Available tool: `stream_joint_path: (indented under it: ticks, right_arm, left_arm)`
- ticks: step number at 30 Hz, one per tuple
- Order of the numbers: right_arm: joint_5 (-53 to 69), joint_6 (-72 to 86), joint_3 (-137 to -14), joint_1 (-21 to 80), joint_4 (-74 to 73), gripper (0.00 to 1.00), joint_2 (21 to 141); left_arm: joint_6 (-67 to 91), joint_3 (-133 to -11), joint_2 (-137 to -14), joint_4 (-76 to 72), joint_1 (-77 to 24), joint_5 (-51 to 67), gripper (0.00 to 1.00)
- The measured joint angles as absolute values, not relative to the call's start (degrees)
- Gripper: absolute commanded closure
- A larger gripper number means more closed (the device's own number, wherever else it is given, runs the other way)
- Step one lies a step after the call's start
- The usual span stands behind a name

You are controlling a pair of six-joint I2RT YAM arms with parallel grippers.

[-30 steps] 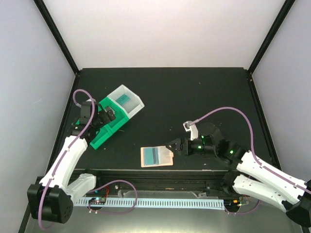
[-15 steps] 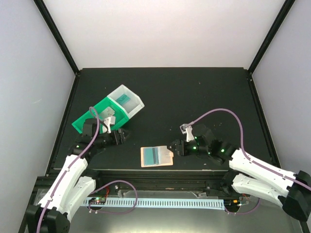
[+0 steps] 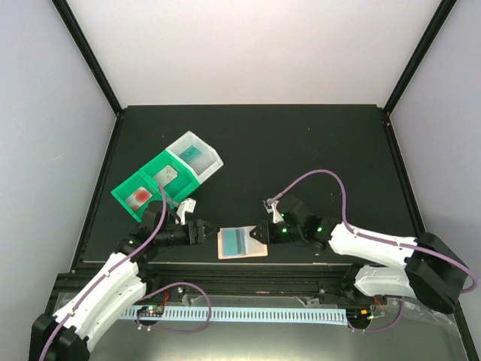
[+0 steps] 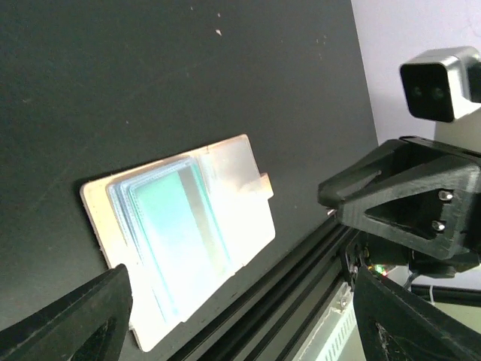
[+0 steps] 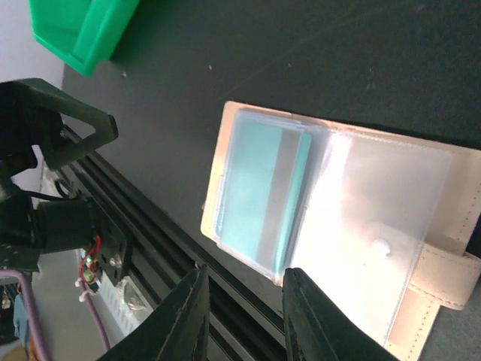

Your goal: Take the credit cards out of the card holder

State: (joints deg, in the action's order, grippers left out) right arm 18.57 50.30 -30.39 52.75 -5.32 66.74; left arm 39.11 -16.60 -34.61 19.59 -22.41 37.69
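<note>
The card holder (image 3: pixel 242 242) lies open and flat near the table's front edge, peach rim around clear sleeves. A teal credit card (image 5: pixel 263 195) with a grey stripe sits in its left sleeve (image 4: pixel 176 233). My left gripper (image 3: pixel 204 232) hovers just left of the holder, jaws wide open and empty (image 4: pixel 248 331). My right gripper (image 3: pixel 259 232) is over the holder's right half, its fingers (image 5: pixel 244 316) narrowly apart at the holder's near edge with nothing between them. Other credit cards lie in the bins: a red-blotched one (image 3: pixel 140 197), a pale one (image 3: pixel 165 177), a teal one (image 3: pixel 192 153).
A green bin (image 3: pixel 180 194) and a white bin (image 3: pixel 213 162) joined to it stand at the back left. The black frame rail (image 5: pixel 150 256) runs along the table's front edge just below the holder. The two grippers face each other closely across the holder.
My left arm swung from the green bin down to the holder's left side, uncovering the red-blotched card. My right gripper slid left onto the holder and its jaws narrowed.
</note>
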Motion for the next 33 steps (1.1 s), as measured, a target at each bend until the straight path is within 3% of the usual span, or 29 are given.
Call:
stream_joint_path:
  ticks: [9,33]
  right_arm:
    - [18.59,51.33,-30.98,55.59,-1.5,0.79,76.44]
    - [19.07,50.02,-37.69,58.06,-0.03,0.85,90.21]
  left_arm:
    - [43.4,-11.57,-35.75,12.25,-24.84,37.39,0.01]
    - [43.68,-8.93,-33.19,10.52,-24.88,35.55,0.04]
